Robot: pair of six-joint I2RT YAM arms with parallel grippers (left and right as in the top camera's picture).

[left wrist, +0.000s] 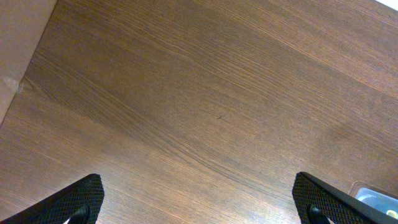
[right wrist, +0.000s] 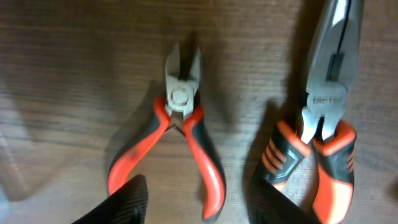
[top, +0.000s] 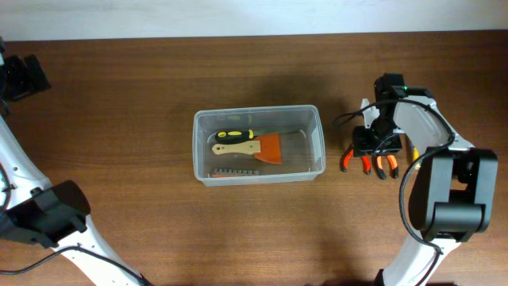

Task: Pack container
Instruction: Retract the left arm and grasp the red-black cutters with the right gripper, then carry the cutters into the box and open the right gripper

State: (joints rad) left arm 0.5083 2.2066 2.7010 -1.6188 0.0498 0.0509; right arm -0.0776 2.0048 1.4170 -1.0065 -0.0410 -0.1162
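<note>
Here, dark wood-grain table [top: 119,103], pale band [top: 238,14] beyond it, container [top: 258,110] mid-table.

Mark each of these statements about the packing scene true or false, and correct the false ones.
1. The clear plastic rectangular container is empty. False: it holds an orange-bladed scraper and a yellow-and-black screwdriver.
2. The red-and-black diagonal cutters lie on the wooden table. True.
3. The right end effector is shut on the cutters. False: it is open, holding nothing.
4. The left end effector is open over bare wood. True.
</note>
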